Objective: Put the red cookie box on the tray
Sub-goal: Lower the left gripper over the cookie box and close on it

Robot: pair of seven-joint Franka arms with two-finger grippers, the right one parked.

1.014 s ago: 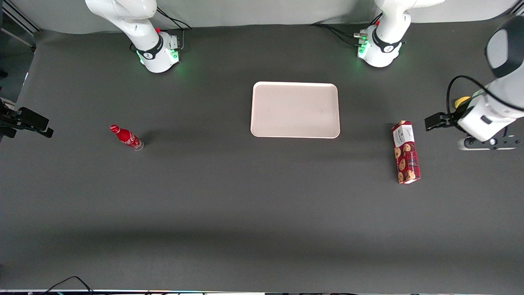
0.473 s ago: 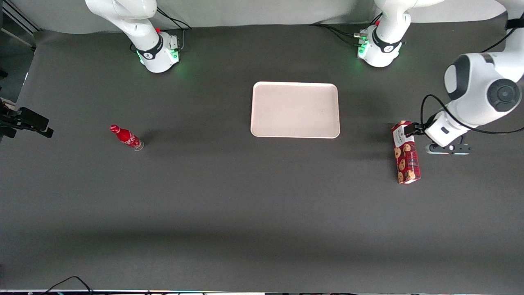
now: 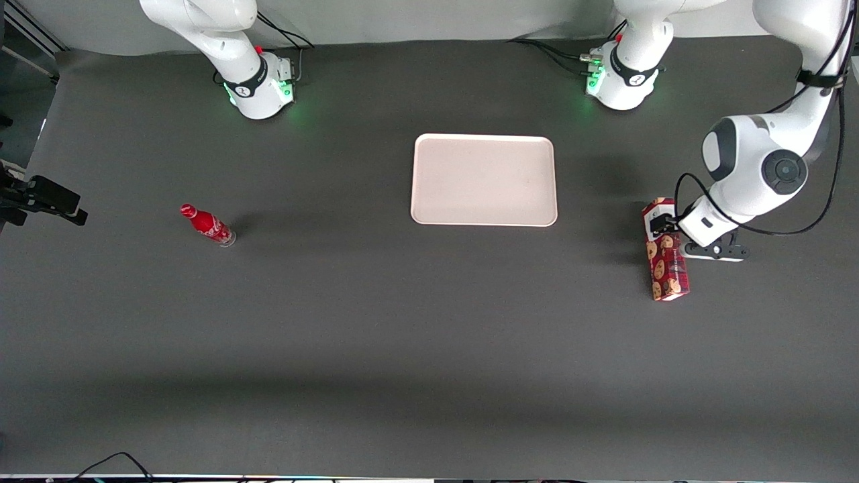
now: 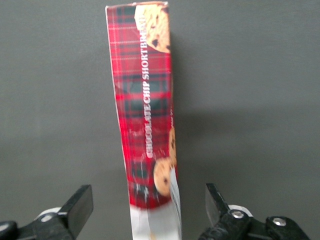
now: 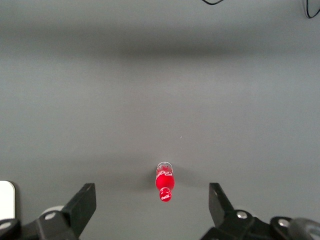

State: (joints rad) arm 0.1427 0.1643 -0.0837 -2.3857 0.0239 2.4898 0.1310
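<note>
red cookie box (image 3: 666, 257) flat on dark grey table (image 3: 376, 322), gripper (image 4: 149, 206) fingers (image 4: 80, 204) apart astride it

Dark grey tabletop (image 3: 376, 335) with three things on it.
The tray (image 3: 484, 179) lay at upper centre, the red cookie box (image 3: 666, 258) at right, a red soda bottle (image 3: 207, 225) at left.

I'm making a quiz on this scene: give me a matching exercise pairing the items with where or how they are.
1 red cookie box
2 tray
3 soda bottle
4 gripper

a bare, mid-table
b toward the parked arm's end
c open, straddling the box's white-label end
d lying flat toward the working arm's end

Pairs: 1-d, 2-a, 3-b, 4-c
</note>
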